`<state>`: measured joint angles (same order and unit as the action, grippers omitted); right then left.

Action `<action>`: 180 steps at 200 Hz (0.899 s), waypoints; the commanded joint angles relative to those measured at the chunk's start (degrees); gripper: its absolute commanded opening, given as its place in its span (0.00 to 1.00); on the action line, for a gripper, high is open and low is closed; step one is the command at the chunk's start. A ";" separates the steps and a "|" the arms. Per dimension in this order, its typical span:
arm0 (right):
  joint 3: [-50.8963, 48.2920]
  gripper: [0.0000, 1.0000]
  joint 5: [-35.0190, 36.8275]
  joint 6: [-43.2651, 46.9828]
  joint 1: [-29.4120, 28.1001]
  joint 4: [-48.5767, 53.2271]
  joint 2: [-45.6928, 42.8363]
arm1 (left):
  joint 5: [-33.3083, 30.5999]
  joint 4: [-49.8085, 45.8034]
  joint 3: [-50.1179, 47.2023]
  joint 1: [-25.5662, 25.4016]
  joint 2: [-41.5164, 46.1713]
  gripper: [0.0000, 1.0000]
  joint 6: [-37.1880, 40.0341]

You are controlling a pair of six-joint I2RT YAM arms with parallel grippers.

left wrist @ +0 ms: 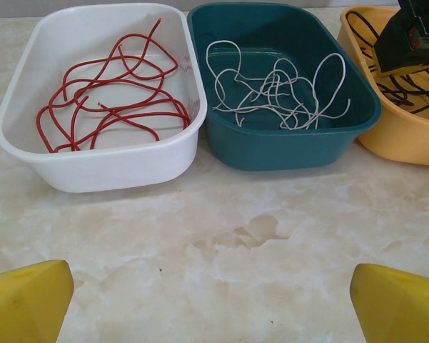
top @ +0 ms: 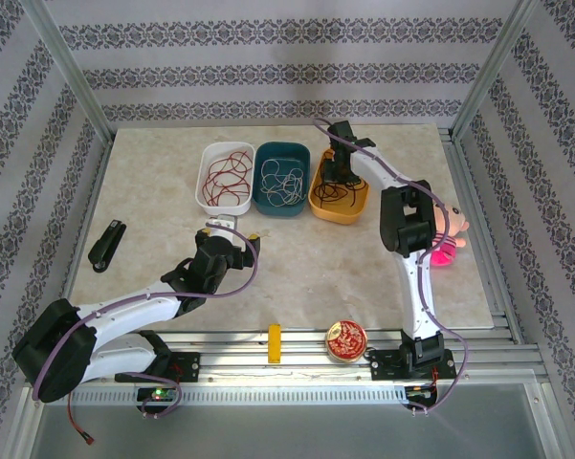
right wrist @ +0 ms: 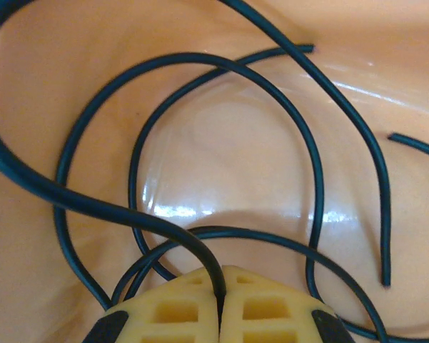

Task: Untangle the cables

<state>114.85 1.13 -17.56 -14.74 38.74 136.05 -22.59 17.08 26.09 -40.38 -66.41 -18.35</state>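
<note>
Three cables appear sorted by colour: red cable (left wrist: 139, 114) in the white bin (left wrist: 93, 175), white cable (left wrist: 271, 93) in the teal bin (left wrist: 285, 150), upper frame. Right fingers (right wrist: 178, 307) clamp the black cable (right wrist: 53, 193) inside the yellow bin (right wrist: 235, 143), release pending; left fingers (left wrist: 28, 300) stand apart.

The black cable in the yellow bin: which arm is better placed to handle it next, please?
Probably right: the right gripper is shut on the black cable inside the yellow bin; the left gripper hangs open over the table.
</note>
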 commanded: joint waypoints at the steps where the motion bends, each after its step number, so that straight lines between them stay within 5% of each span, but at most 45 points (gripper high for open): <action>1: 3.58 0.03 -0.95 4.31 -0.19 1.30 2.11 | -0.86 -1.20 -0.09 0.65 0.87 0.99 -0.63; 180: 15.50 0.08 -5.11 10.89 -2.80 5.08 7.99 | -0.99 -1.87 0.81 0.65 0.23 0.99 0.00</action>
<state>128.55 -2.26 -7.68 -17.15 42.39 143.24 -22.61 16.99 26.15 -40.38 -66.81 -18.33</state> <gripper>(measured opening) 0.076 0.993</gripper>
